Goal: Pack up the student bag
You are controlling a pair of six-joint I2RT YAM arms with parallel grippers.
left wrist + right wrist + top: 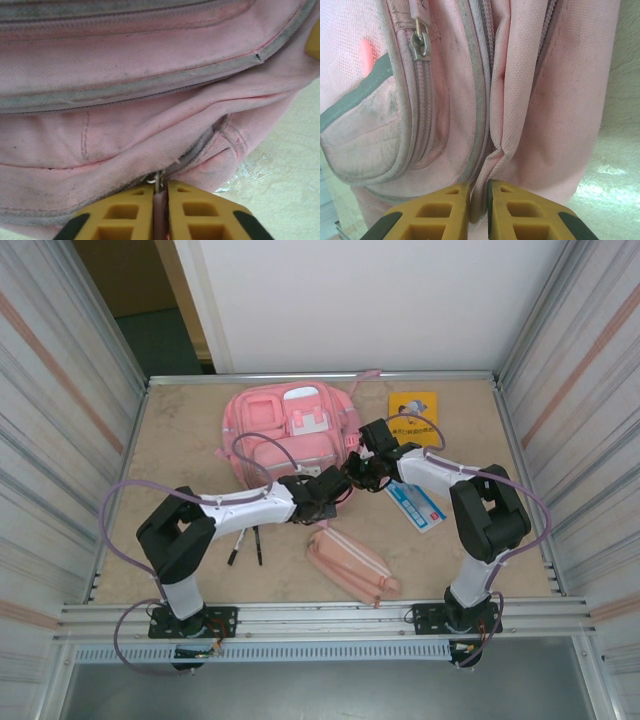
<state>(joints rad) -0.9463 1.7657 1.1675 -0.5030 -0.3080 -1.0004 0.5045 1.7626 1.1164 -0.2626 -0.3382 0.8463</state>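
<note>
The left end effector [160, 194] is clenched on a zip pull [159, 212] at the bag's [150, 100] lower edge. The pull is thin and could slip out, or the zip could jam at the seam corner just ahead. The right end effector [479, 192] pinches a fold [497, 150] of the bag's side. If that pinch slides off, the soft bag, lying on the surface [180, 440] beyond both, may drag instead of unzipping.

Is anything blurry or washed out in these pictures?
Top external view: even soft light, faint shadows under the arms, sharp throughout, side walls splayed by the wide lens. Left wrist view: the weave of the large soft pink fabric backpack is crisp; a glare patch on the beige table beside it. Right wrist view: the table at right is washed out and soft.
</note>
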